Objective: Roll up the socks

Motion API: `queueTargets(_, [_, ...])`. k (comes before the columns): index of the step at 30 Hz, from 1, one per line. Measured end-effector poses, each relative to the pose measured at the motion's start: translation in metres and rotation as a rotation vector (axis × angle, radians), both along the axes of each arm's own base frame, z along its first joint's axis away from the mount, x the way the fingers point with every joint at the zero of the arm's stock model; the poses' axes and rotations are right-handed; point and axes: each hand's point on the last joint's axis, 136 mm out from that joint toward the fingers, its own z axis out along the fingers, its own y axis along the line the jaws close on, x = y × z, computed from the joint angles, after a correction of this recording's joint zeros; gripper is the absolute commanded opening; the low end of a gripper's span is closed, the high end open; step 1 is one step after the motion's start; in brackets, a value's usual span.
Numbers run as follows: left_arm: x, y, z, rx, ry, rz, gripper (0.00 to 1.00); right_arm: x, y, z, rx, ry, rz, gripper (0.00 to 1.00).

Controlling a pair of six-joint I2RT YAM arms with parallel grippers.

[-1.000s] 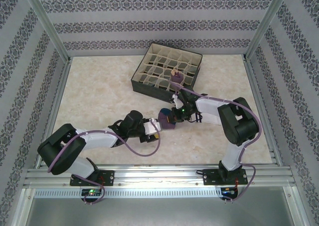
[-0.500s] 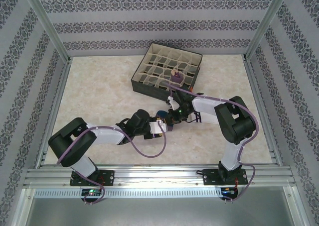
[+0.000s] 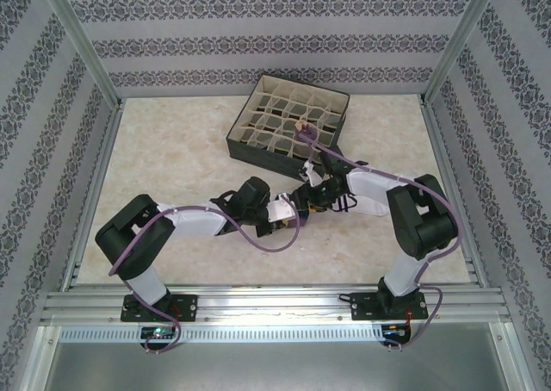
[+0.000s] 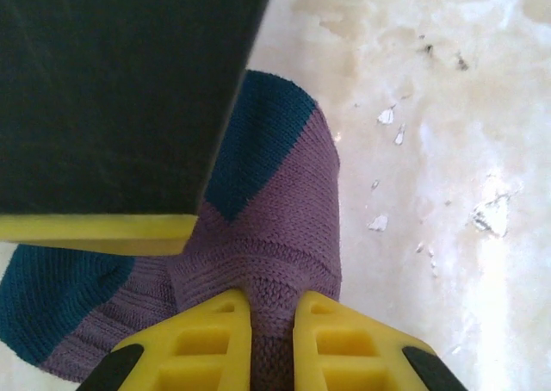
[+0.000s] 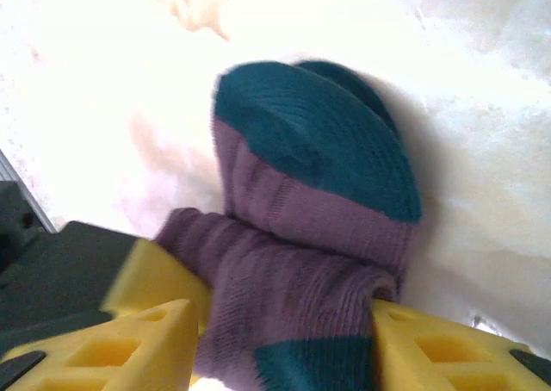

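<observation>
Looking from above, you see both arms reaching to the middle of the marble-pattern table [image 3: 172,158], where the left gripper [image 3: 281,221] and the right gripper [image 3: 303,201] meet almost nose to nose, just in front of the dark box [image 3: 267,152] with beige dividers. Between them lies the sock [image 4: 267,227], purple knit with teal patches, bunched up on the table surface. In the left wrist view your left claw is narrow: the two yellow fingers [image 4: 198,339] stand close together and pinch a fold of the purple fabric between them. A dark flat part with a yellow edge [image 4: 112,98] covers the upper left of that view and hides some of the sock. In the right wrist view the right claw stands wide, one yellow finger on each side of the bundle, and the fabric fills the gap between them. You cannot tell whether these fingers press the sock or only lie against it. The teal end of the sock points away from the right claw.
</observation>
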Motion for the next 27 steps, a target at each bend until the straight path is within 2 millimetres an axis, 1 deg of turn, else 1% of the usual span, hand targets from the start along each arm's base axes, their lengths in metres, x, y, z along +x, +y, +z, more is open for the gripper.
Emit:
queueTargets(3, [0.001,0.0,0.003,-0.031,0.113,0.036,0.04,0.005,-0.005,0.011,-0.023,-0.057,-0.017,0.54])
queueTargets(5, [0.002,0.0,0.003,-0.046,0.198,0.066,0.04,0.005,-0.009,0.011,-0.041,-0.081,-0.033,0.55])
queueTargets(9, [0.011,0.0,0.002,-0.091,0.373,0.132,0.04,-0.006,-0.014,-0.001,-0.085,-0.07,-0.037,0.55])
queueTargets(12, [0.017,0.005,-0.001,-0.151,0.516,0.193,0.03,-0.018,-0.011,-0.01,-0.108,-0.06,-0.017,0.55])
queueTargets(15, [0.023,0.01,-0.003,-0.207,0.625,0.245,0.03,-0.023,-0.009,-0.015,-0.119,-0.059,-0.003,0.54])
queueTargets(21, [0.024,0.007,-0.007,-0.255,0.757,0.27,0.05,-0.019,-0.009,-0.019,-0.133,-0.066,-0.009,0.52])
queueTargets(23, [0.024,0.007,-0.008,-0.26,0.777,0.274,0.07,-0.017,-0.008,-0.021,-0.135,-0.061,-0.01,0.52])
queueTargets(27, [0.026,0.008,-0.009,-0.263,0.789,0.284,0.09,-0.012,-0.003,-0.017,-0.132,-0.073,-0.003,0.5])
